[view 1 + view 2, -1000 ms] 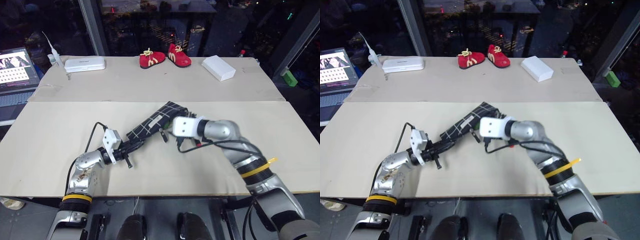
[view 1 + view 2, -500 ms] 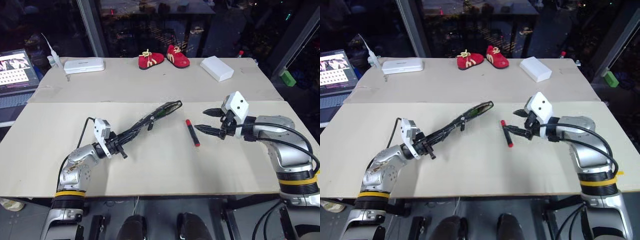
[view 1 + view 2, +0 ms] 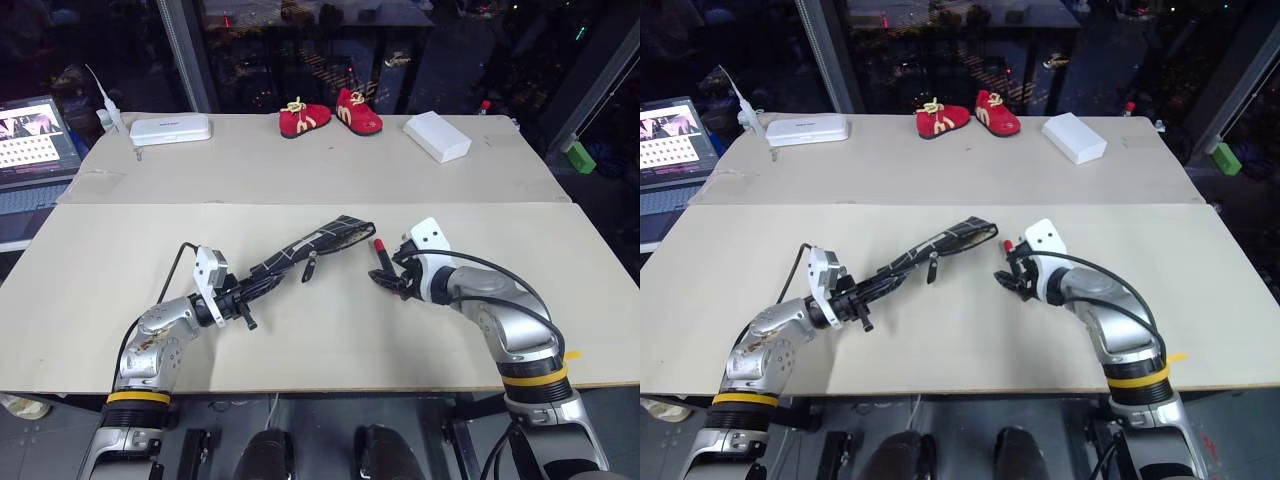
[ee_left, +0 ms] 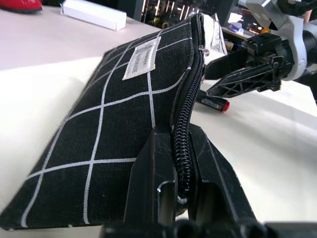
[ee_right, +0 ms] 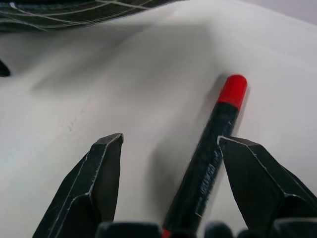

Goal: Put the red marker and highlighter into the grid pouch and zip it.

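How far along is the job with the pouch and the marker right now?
Done: the left gripper is shut on the grid pouch, holding it up off the table. In hand: the open right gripper straddles the red marker, which lies on the table, not yet gripped. Left: marker into the pouch, then zipping. The highlighter can't be seen, so its status is unclear.

The grid pouch point(image 4: 114, 129) is matt black woven cloth with thin white lines, a stitched white cloth label point(image 4: 141, 58) and a black toothed zipper point(image 4: 185, 124). The red marker point(image 5: 208, 163) looks like smooth plastic, its dark barrel faintly glossy, its red cap point(image 5: 232, 89) satin. The 2 black fingers point(image 5: 91, 191) of the right gripper point(image 5: 173, 183) are hard matt plastic. The desk point(image 3: 330, 170) is pale, matt board, smooth like cardboard.
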Tool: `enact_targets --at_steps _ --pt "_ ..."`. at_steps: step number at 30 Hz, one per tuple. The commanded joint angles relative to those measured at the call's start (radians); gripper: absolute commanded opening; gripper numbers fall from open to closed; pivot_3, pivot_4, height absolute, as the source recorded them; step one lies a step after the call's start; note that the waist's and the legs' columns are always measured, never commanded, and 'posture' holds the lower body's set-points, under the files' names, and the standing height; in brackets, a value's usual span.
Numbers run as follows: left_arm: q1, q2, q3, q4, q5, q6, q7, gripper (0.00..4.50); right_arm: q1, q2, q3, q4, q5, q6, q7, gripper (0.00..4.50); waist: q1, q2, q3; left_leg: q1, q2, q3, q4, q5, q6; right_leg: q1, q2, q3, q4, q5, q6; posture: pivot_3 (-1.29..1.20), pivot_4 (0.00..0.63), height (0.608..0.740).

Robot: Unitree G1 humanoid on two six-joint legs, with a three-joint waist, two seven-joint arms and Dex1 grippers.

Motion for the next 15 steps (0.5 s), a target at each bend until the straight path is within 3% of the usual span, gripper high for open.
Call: enact_targets --at_steps 1,6,7,9,14,15 --pt "-0.001 0.01 0.005 -0.043 -0.001 -0.001 -0.008 0.0 -0.009 0.003 0.01 0.048 -0.025 -0.074 -0.01 3.42 0.0 0.0 0.0 0.0 0.0 0.0 0.0 0.0 0.0 0.0 0.0 0.0 0.0 0.0 0.0 0.0 0.15 0.74" --pt "0.014 0.01 0.006 -0.06 -0.006 0.006 -0.006 0.0 -0.003 0.014 0.009 0.125 -0.029 -0.107 -0.016 3.42 -0.002 0.0 0.0 0.0 0.0 0.0 0.0 0.0 0.0 0.0 0.0 0.0 0.0 0.0 0.0 0.0 0.15 0.74" --pt "0.016 0.011 0.007 -0.064 -0.007 0.008 -0.005 0.0 0.007 0.013 0.009 0.129 -0.026 -0.108 -0.012 2.92 -0.002 0.0 0.0 0.0 0.0 0.0 0.0 0.0 0.0 0.0 0.0 0.0 0.0 0.0 0.0 0.0 0.15 0.74" --pt "0.019 0.011 0.009 -0.068 -0.008 0.01 -0.002 0.0 0.025 0.01 0.009 0.127 -0.023 -0.116 -0.008 2.49 -0.001 0.0 0.0 0.001 0.0 0.0 0.0 0.0 0.0 0.0 0.0 0.0 0.0 0.0 0.0 0.0 0.15 0.74" --pt "0.022 0.011 0.014 -0.074 -0.009 0.012 0.004 0.0 0.05 0.006 -0.004 0.081 -0.004 -0.122 0.01 0.75 -0.001 0.0 0.0 0.002 0.0 0.0 0.0 0.0 0.0 0.001 0.0 0.0 0.0 0.0 0.0 0.0 0.15 0.74" --pt "0.022 0.011 0.014 -0.075 -0.01 0.012 0.005 0.0 0.052 0.004 -0.005 0.071 -0.008 -0.128 0.009 0.59 -0.001 0.0 0.0 0.001 0.0 0.0 0.0 0.0 0.0 0.001 0.0 0.0 0.0 0.0 0.0 0.0 0.15 0.74"
